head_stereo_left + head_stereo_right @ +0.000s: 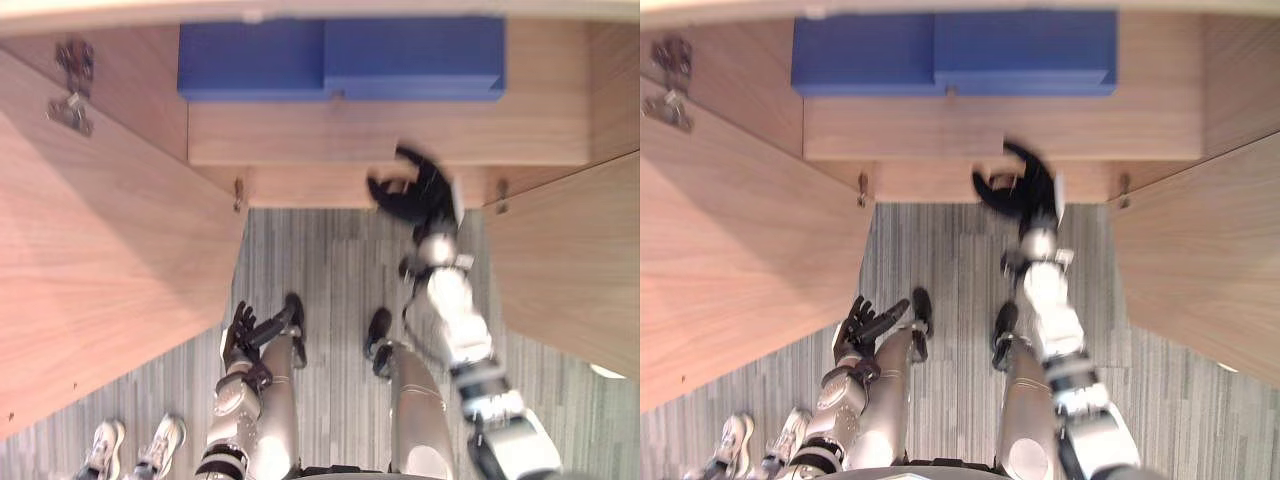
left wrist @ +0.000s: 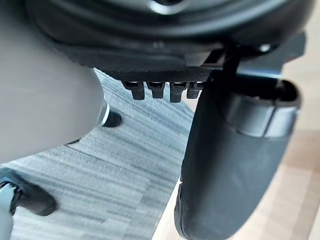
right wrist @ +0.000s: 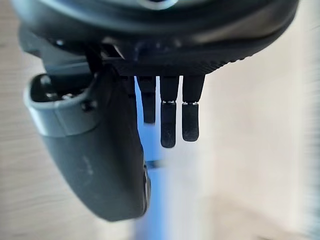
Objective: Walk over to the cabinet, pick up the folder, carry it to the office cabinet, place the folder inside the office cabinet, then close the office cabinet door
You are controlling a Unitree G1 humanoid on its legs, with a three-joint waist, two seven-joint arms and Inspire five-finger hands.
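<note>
Folder (image 1: 340,58), blue and flat, lies far back on the cabinet shelf (image 1: 400,130), held by neither robot hand. The right robot hand (image 1: 420,195) is raised on an outstretched arm to the near edge of that shelf, right of centre and well short of the folder. Its fingers are close together and lightly bent, its thumb stands off to the left, and it grips nothing. In the right wrist view its fingers (image 3: 168,125) hang straight in a row with the thumb (image 3: 95,150) beside them; a blurred blue streak and pale wood show past them.

The left robot hand (image 1: 245,335) hangs low at the robot's side, near and left in the scene, with its fingers loose, apart and empty. In the left wrist view its thumb (image 2: 235,150) stands apart from the fingertips (image 2: 160,90), with carpet beyond and wood at one side.

The cabinet is of light brown wood and stands open. Its left door (image 1: 100,260) swings out toward the near left and carries a metal hinge (image 1: 72,85) near its far edge. Its right door (image 1: 570,270) swings out toward the near right. Between the doors runs grey striped carpet (image 1: 330,260). At the near left corner a person's white shoes (image 1: 135,445) stand on the carpet.
</note>
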